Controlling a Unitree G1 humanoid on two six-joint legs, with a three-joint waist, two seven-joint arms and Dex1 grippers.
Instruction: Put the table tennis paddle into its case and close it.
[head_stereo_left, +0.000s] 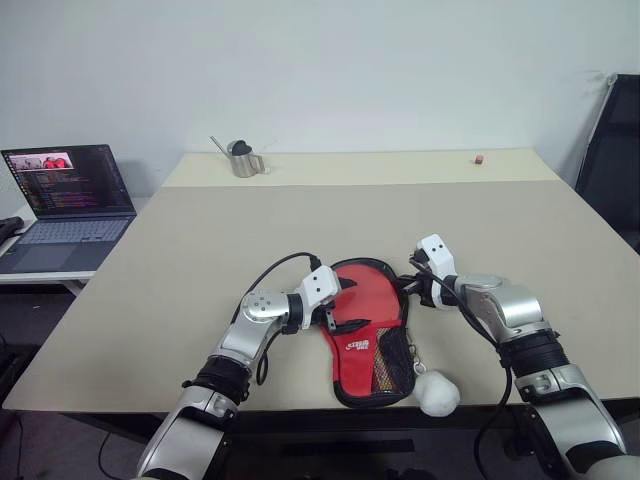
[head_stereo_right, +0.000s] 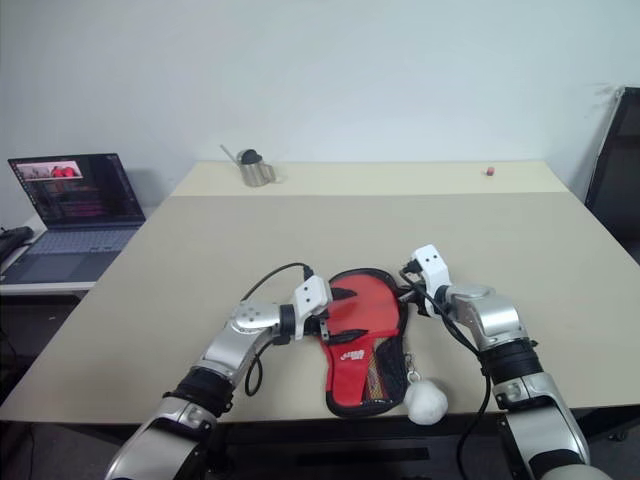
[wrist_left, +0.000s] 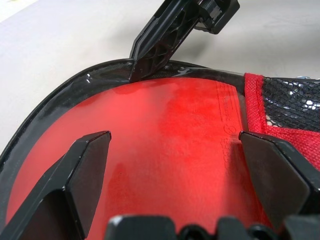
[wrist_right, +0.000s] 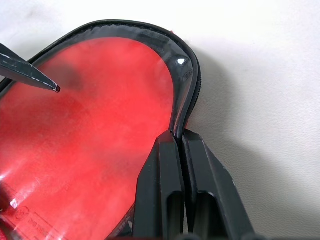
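A beige counter (head_stereo_left: 300, 230) is seen across the middle of the head frames, with a laptop (head_stereo_left: 65, 205) on a separate low desk at the left edge. A small metal watering can (head_stereo_left: 240, 158) is set at the counter's far edge, upper centre, and a tiny red item (head_stereo_left: 479, 158) at upper right.

The case (head_stereo_left: 368, 330) is laid red side up at lower centre, near the counter's front edge, narrow end toward the bottom of the frame. A mesh pocket and white logo are seen on its lower half. The white pom-pom (head_stereo_left: 437, 393) is placed just right of the narrow end, on its chain.

The left gripper (head_stereo_left: 338, 300) is held at the case's left rim, its fingers (wrist_left: 82, 175) spread wide over the glossy red face, nothing grasped. The right gripper (head_stereo_left: 412, 287) is at the case's right rim, its fingers (wrist_right: 165, 185) clenched on the black zip edge. Whether the paddle is inside cannot be told.
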